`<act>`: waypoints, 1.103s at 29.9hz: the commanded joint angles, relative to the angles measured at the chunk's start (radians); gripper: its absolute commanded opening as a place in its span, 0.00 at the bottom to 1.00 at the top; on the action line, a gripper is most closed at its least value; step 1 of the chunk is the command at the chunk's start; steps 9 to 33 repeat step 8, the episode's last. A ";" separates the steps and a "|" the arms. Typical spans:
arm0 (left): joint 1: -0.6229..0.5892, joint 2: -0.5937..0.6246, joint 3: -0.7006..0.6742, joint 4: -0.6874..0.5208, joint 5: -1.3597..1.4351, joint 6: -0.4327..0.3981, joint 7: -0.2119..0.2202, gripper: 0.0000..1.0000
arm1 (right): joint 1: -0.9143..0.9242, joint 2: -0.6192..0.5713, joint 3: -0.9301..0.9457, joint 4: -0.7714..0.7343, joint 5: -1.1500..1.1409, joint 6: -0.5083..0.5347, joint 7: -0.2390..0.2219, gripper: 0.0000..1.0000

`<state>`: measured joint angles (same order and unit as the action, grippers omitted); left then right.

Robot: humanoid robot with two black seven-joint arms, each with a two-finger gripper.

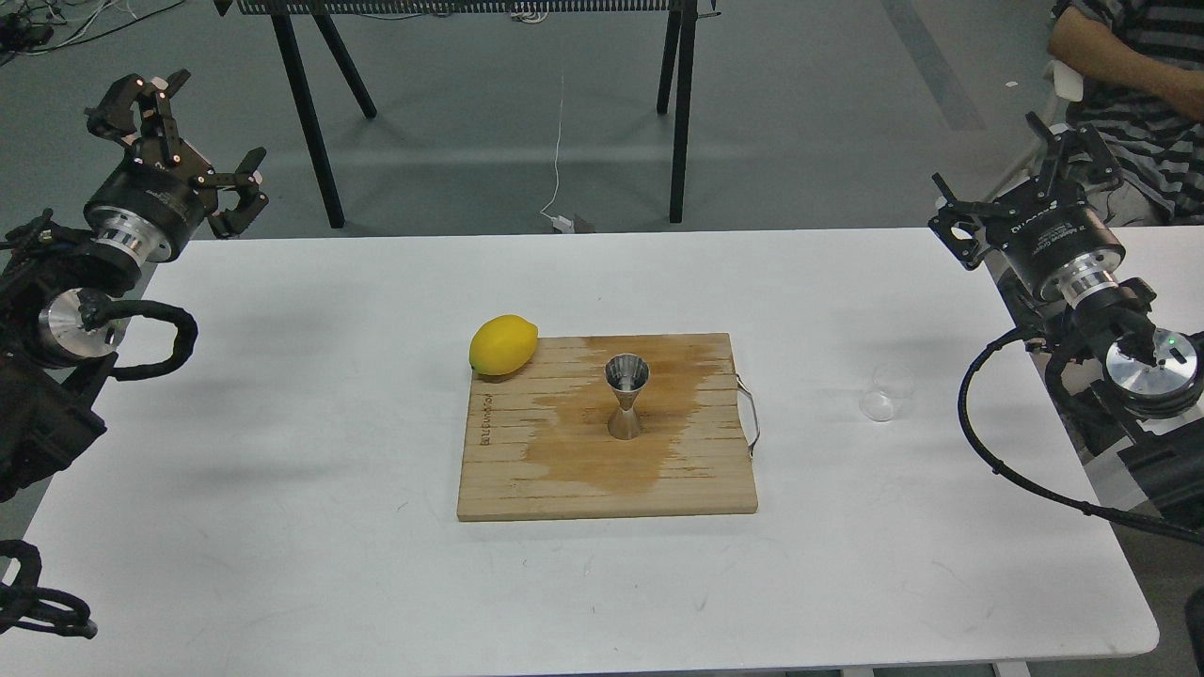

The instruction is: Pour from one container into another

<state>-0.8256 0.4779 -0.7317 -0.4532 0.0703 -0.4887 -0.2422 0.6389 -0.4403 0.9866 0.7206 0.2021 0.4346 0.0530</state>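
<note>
The small clear glass cup (885,393) stands on the white table (282,376), right of the wooden board (527,480). On the middle of that board the steel hourglass jigger (626,396) stands upright, within a dark wet stain. My right gripper (1014,183) hovers open over the table's far right corner, well behind and to the right of the cup, holding nothing. My left gripper (183,141) is open and empty at the table's far left corner, far from both containers.
A yellow lemon (503,345) rests on the board's far left corner. The board has a metal handle (751,414) on its right side. Black table legs (310,113) stand on the floor behind. A seated person (1129,66) is at the top right.
</note>
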 commanded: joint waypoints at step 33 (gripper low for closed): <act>0.002 -0.001 0.000 0.001 -0.001 0.000 -0.002 1.00 | -0.012 0.008 0.012 0.003 0.002 -0.013 0.007 0.99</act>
